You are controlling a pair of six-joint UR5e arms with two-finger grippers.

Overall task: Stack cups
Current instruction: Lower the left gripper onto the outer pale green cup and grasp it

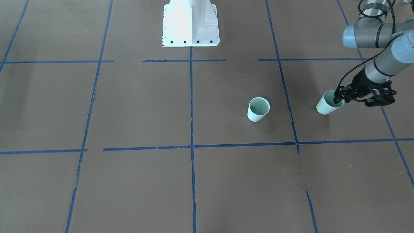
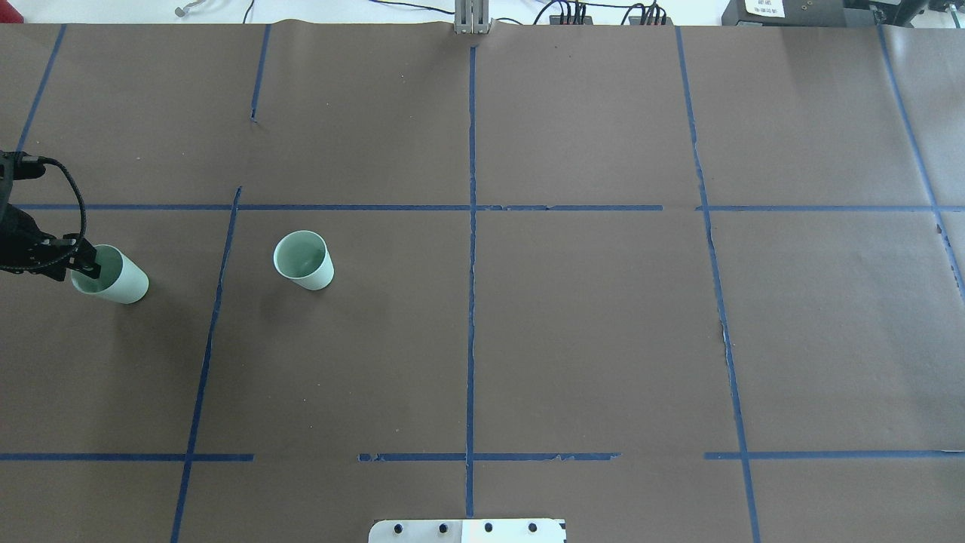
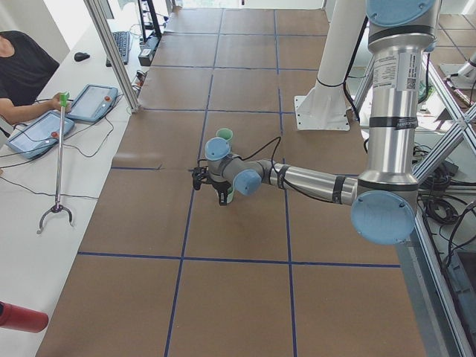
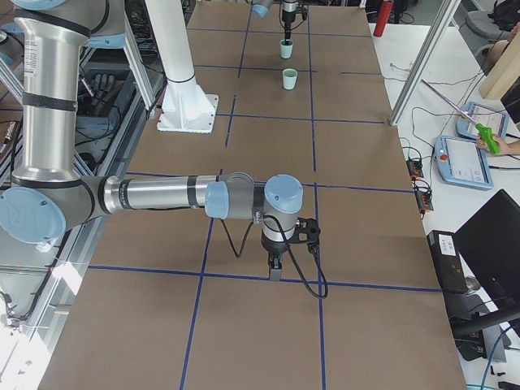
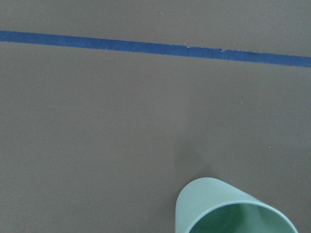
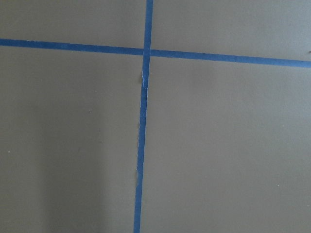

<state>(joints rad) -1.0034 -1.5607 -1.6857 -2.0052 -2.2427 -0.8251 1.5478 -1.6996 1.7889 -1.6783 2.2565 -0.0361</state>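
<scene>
We've got the left gripper (image 1: 338,98) partly closed, pinching the rim of the held cup (image 1: 325,107), front view mid-right. Next we'd carry it left over the free cup (image 1: 258,109), centre, lower.

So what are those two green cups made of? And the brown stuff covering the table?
The loose cup and the gripped cup: probably plastic, maybe coated paper; smooth, even mint colour, matt, thin rims. The table cover: looks like brown paper, matt and slightly wrinkled. The blue lines look like tape, torn in spots.
</scene>
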